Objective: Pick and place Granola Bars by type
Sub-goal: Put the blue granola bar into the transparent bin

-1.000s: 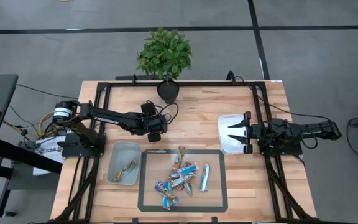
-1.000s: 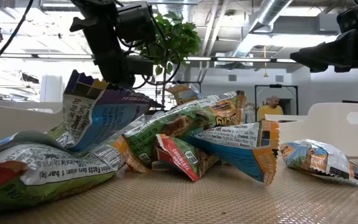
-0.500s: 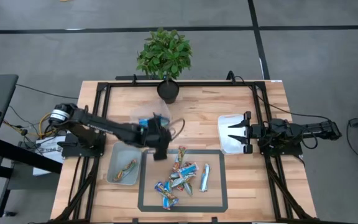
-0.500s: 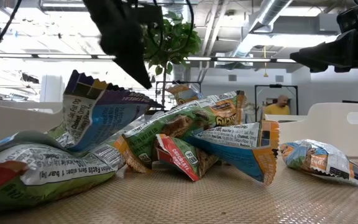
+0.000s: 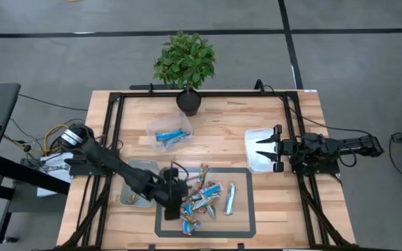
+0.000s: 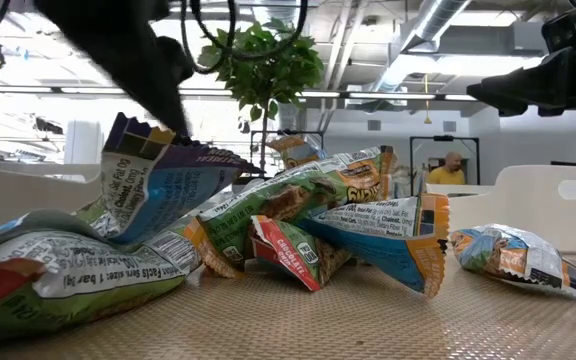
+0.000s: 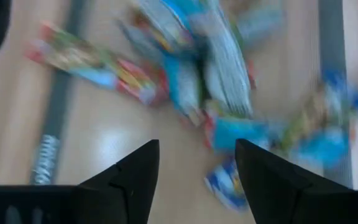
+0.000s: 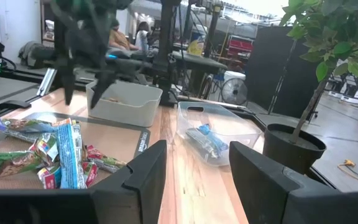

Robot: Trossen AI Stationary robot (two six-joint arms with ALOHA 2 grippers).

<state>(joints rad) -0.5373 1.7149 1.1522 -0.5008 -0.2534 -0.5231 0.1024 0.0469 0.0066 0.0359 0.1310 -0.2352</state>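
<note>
1. High view: I have the left gripper [image 5: 175,193] down over the near-left part of the bar pile [image 5: 202,199] on the dark mat [image 5: 239,222], since that is where the unsorted bars lie. Two bins are within this arm's reach: one [image 5: 169,134] behind the mat holds blue bars, the other [image 5: 132,189] left of the mat holds a brownish one. The right gripper [image 5: 265,151] waits over a white bin [image 5: 252,162] at the right.
2. Low view: the bars [image 6: 268,225] are heaped and overlapping, so I judge I must single one out.
3. Left wrist view: my fingers [image 7: 135,171] stand apart with nothing between them, above the blurred bars [image 7: 210,81].
4. Right wrist view: its fingers [image 8: 145,171] are parted and empty, facing the pile [image 8: 48,152] and both bins.
</note>
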